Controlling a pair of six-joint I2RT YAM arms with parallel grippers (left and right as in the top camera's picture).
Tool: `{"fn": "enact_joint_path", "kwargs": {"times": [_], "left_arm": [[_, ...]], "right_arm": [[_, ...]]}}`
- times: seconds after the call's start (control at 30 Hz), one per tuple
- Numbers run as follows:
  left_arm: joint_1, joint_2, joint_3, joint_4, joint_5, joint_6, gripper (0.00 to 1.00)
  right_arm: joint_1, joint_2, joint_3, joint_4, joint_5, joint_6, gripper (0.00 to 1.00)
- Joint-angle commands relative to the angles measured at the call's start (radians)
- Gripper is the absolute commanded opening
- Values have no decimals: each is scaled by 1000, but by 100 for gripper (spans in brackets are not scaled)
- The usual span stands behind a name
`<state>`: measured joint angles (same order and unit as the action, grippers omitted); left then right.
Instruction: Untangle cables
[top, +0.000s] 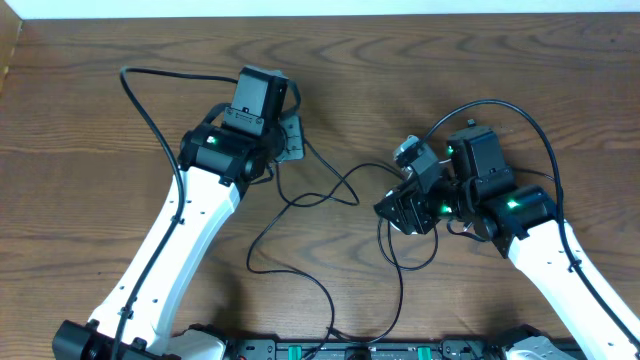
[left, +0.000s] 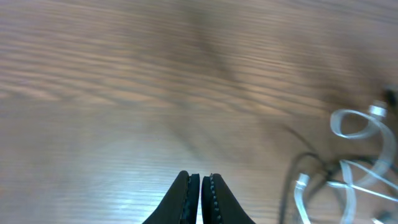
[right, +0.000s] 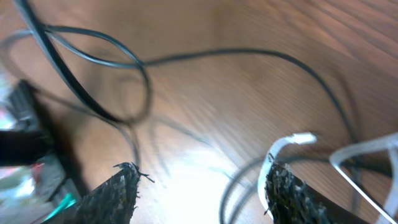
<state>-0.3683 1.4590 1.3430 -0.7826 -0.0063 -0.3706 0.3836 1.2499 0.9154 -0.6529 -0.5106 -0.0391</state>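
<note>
Two grippers: left gripper (left: 200, 188) jaws clenched, right gripper (right: 202, 171) jaws spread above the cables (right: 142, 63).

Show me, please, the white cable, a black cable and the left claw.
white cable (right: 292, 139): right wrist view, its bent end.
black cable (right: 236, 55): right wrist view, its arching stretch.
left claw (left: 200, 180): left wrist view, between its fingertips.

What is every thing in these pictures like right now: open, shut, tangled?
Left end effector: shut, nothing in it.
Right end effector: open, holding nothing.
Black cables: loose on the table, looped across each other.
White cable: curled, loose, not gripped.
</note>
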Motion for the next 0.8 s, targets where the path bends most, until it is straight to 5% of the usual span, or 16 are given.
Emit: {"fn": "enact_joint_path", "kwargs": {"times": [0.0,0.3,0.4,0.5,0.77], "left_arm": [[39,5,2,-17,-173,-13,8],[185,8,2,-54,-178,-13,8],[195,14,2,-62,-179,-4,36],[195,27,2,-69,-178,1,49],[195,76,2,-92,-178,3,55]], "right_arm": [[-5,-9,12,-13,179,54,66],[-4,22,11,-12,344,42,78],[-4,58,11,-6,348,42,79],[-5,100,11,3,356,42,79],[-8,217,11,57,367,43,78]]}}
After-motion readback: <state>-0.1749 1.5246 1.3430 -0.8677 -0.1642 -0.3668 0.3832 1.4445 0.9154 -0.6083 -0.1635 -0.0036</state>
